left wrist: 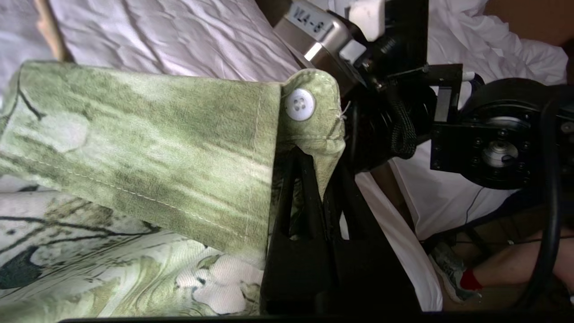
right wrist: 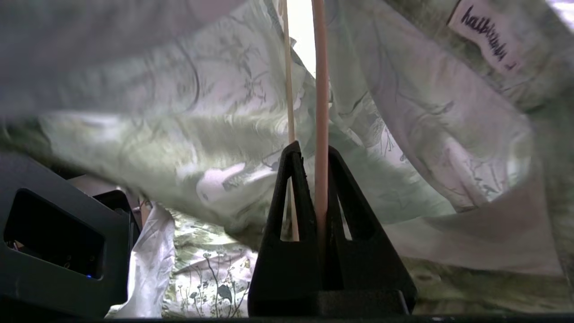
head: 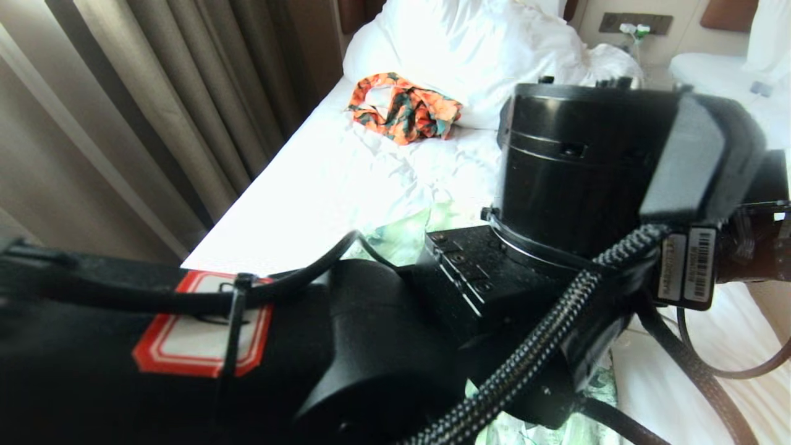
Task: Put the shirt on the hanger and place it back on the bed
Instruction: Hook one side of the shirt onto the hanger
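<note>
A: Starting at nine o'clock: left gripper (left wrist: 320,179) clamped on the shirt (left wrist: 148,148), pinching the button-edge corner just below a white button (left wrist: 300,104).

B: Seen. Green cloth stretched away from the fingers toward nine o'clock in the left wrist view, over the bed (head: 321,185). And further right?

A: Right gripper (right wrist: 311,157) pinched narrow on the hanger (right wrist: 321,112), a cream rod running up toward twelve o'clock, shirt fabric draped all round it like a tent.

B: So, judging by that, threading under way, not finished. Hanger partly inside the garment; seated in both shoulders? Cannot tell.

A: Left to do, probably: settle the shirt on the hanger, then lay both down on the sheet.

B: Any writing?

A: Neck label (right wrist: 486,36) at one o'clock in the right wrist view, dark script, not legible. Metal block (left wrist: 314,31) at twelve o'clock in the left wrist view marked something like "VLA-8". Barcode sticker (head: 699,262) on the arm at three o'clock in the head view; red-bordered sticker (head: 201,334) at eight o'clock, dark marks partly covered by the cable.

B: Orange floral garment (head: 405,108) by the pillows (head: 469,43), eleven o'clock, untouched.
</note>
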Controlling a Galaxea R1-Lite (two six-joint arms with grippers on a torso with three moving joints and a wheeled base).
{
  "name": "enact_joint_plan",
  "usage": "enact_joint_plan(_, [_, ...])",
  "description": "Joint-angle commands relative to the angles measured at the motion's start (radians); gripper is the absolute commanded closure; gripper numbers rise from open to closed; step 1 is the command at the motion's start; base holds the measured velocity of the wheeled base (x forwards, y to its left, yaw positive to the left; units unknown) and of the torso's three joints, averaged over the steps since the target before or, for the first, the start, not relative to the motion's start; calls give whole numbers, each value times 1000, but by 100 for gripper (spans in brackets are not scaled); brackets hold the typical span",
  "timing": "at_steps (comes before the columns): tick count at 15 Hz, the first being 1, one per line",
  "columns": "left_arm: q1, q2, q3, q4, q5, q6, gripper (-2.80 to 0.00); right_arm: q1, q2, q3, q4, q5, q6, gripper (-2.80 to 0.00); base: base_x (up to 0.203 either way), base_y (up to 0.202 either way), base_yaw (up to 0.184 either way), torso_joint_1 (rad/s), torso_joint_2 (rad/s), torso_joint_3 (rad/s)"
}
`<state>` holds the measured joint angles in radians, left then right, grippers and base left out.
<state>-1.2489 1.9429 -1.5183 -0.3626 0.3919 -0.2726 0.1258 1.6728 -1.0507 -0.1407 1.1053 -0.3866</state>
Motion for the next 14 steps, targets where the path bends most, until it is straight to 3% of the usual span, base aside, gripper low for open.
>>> enact_joint_plan(1, [-10,38,18,-5,4,-3,0,15,14,3,-7,7,-2,0,0,0,0,0,0,0])
enact_joint_plan(5, [-15,68,37,-5,7,-2,0,18,37,4,-29,7,-2,0,0,0,0,0,0,0])
enact_joint_plan(6, [-15,68,40,-4,7,-3,-280,18,43,8,-47,7,-2,0,0,0,0,0,0,0])
enact_joint_plan(14, [-86,-87,223,61,25,1,-280,23,39,12,-80,5,2,0,0,0,0,0,0,0])
